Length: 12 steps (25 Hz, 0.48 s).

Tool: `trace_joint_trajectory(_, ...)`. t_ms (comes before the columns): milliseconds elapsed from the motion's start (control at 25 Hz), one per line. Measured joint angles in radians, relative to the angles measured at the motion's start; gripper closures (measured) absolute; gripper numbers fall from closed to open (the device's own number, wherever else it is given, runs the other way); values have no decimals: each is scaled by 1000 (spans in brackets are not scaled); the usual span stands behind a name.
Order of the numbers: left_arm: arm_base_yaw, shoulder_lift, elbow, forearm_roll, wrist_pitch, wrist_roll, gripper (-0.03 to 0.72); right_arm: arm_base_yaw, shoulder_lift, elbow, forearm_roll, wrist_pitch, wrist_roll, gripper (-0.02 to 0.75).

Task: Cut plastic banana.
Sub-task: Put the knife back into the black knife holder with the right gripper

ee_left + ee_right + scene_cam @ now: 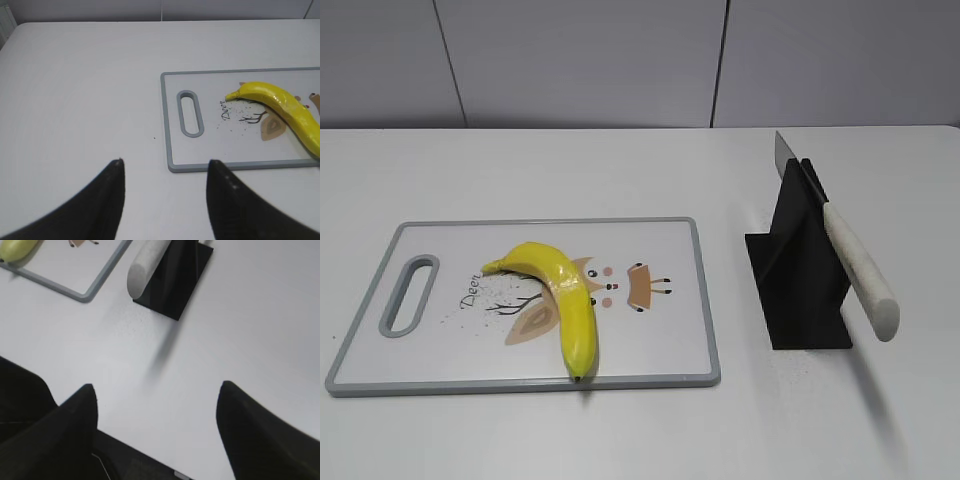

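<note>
The plastic banana [560,297] is glossy yellow and curved. It lies whole on a white cutting board [650,340] with a grey rim; it also shows in the left wrist view [282,102] and at the top left corner of the right wrist view [17,247]. A knife with a white handle [860,270] rests slanted in a black stand [800,275]; the handle end shows in the right wrist view [145,267]. My left gripper [165,167] is open and empty, left of and nearer than the board. My right gripper [156,390] is open and empty, nearer than the stand. Neither gripper shows in the exterior view.
The cutting board has a slot handle [410,295] at its left end and a deer print. The white table [620,430] runs to a grey wall at the back. The table's near edge shows under my right gripper [150,460].
</note>
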Motion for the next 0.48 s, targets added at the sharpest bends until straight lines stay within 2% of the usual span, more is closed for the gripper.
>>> trace_joint_trajectory(320,0,0,0,0,0,0,194,0,-238,1,3,6,3,150)
trace_joint_trajectory(480,1,0,0,-2,0,0,194,-18,-275,1,9,10,3,150)
